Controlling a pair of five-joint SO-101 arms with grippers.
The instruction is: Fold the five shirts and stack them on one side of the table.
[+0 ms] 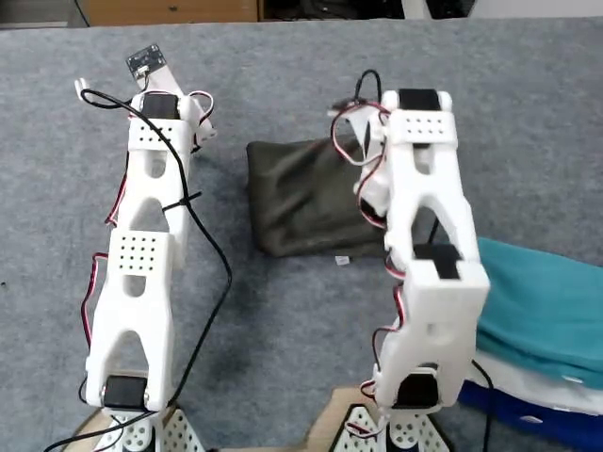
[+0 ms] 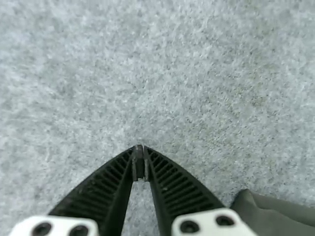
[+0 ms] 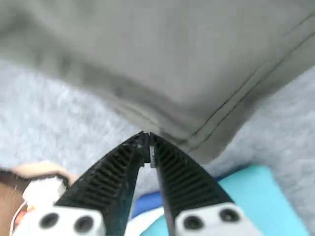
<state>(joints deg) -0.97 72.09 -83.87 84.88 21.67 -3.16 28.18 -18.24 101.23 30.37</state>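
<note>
1. High view: counted two white jointed arms, the left arm and the right arm, side by side over a grey felt-covered table. Found one folded dark olive cloth shirt lying flat at mid-table between them, partly tucked under the right arm. Counted three more garments piled at the table's right edge: one teal cloth shirt on top, one white cloth shirt beneath, one dark blue cloth shirt lowest. Made four in all against the task's five.
2. Left wrist view: caught the left gripper clenched, with black ribbed fingers pressed tip to tip on nothing, poised over bare felt near a corner of the olive shirt but apart from it.
3. Right wrist view: caught the right gripper pinched closed too, apparently empty, just beside the olive shirt's stitched hem; could not tell whether touching. Glimpsed the teal cloth shirt beyond.
4. Judged all the shirts soft, light, limp and unbreakable; likely to sag open if lifted at one point, and to drag on felt rather than slide. Judged best taken along a folded edge, pinching every layer together, one gripper at each end.
</note>
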